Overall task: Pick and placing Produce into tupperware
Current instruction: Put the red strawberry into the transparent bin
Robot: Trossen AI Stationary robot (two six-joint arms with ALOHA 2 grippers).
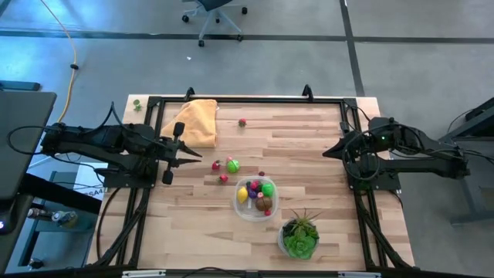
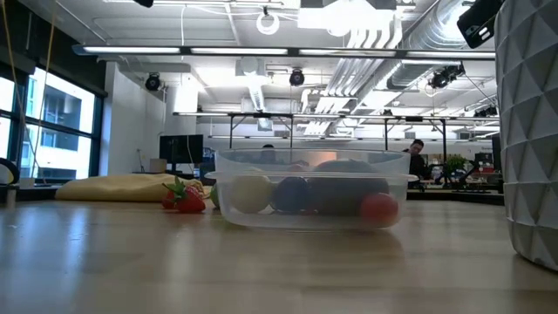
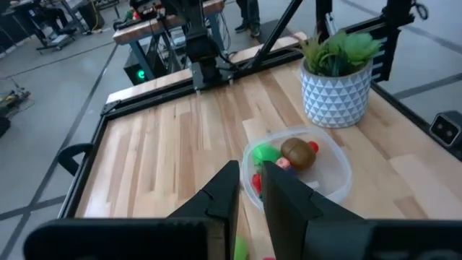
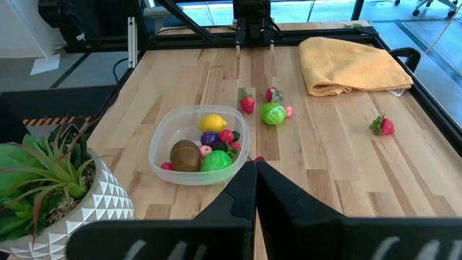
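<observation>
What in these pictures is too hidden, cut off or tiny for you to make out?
- Low view: the white pot is cut off by the picture's right edge; its plant is out of sight.
- High view: the small red bits beside the green ball are too tiny to name.
- Left wrist view: the left gripper hides part of the tupperware.
- Low view: of the arms, only the right gripper's fingers show.
</observation>
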